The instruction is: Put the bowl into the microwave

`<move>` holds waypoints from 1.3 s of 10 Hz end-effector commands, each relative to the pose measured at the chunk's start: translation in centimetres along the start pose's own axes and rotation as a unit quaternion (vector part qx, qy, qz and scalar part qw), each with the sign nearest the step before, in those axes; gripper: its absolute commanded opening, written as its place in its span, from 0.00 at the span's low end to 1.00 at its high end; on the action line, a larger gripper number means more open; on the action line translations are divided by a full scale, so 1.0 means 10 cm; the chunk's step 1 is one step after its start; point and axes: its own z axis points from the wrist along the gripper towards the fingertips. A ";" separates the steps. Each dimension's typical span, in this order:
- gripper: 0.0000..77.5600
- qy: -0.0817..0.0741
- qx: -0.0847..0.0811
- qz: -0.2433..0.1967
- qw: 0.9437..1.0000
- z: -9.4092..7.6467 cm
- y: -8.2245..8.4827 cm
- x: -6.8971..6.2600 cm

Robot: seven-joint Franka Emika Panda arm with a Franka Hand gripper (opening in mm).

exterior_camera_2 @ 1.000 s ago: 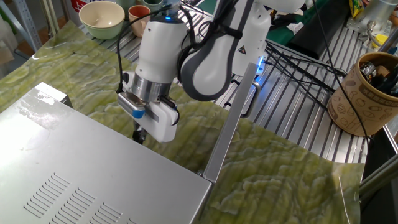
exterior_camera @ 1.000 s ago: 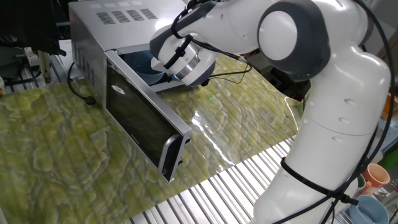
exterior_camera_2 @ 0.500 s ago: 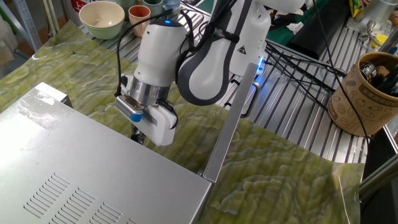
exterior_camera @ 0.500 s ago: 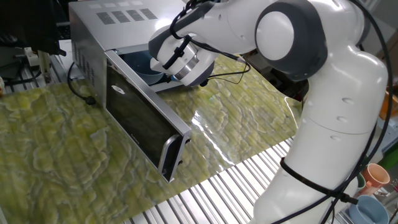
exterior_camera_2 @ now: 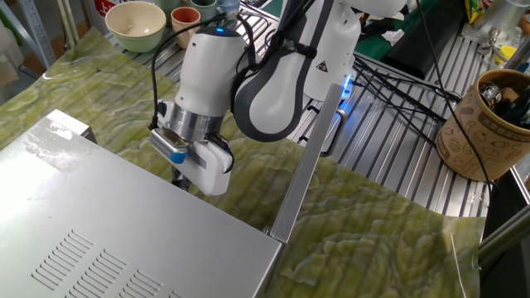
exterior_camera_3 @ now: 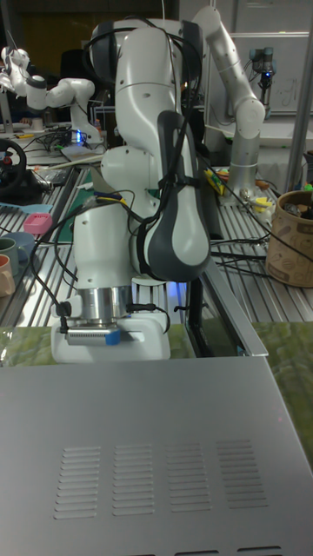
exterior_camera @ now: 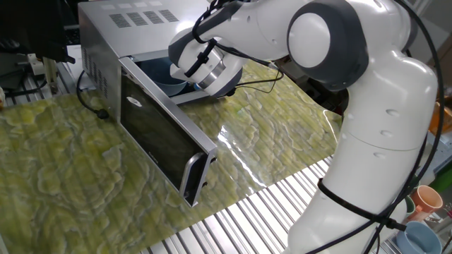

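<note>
The silver microwave (exterior_camera: 106,42) stands at the back left with its dark glass door (exterior_camera: 162,137) swung wide open. Inside its cavity sits the light-blue bowl (exterior_camera: 164,74), partly covered by the arm. My gripper (exterior_camera: 185,85) reaches into the opening and is shut on the bowl's near rim; the white hand hides most of the fingers. From the other side, the gripper (exterior_camera_2: 179,175) dips below the microwave's top panel (exterior_camera_2: 124,240), and the bowl is hidden. In the tall view the arm and hand show above the microwave top (exterior_camera_3: 156,452).
The open door's edge (exterior_camera_2: 310,157) juts out over the green mat beside the arm. A cream bowl (exterior_camera_2: 137,25) and cups (exterior_camera_2: 186,15) stand at the far table edge. A brown container (exterior_camera_2: 489,124) stands on the right. More cups (exterior_camera: 427,201) sit near the robot base.
The hand has slid a little deeper into the microwave's opening, with the bowl still at its fingers. The door has not moved.
</note>
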 end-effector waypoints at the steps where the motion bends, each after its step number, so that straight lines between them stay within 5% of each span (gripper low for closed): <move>1: 0.01 -0.005 -0.001 0.000 1.000 -0.01 0.00 -0.04; 13: 0.01 -0.009 -0.009 0.000 1.000 0.06 0.10 -0.11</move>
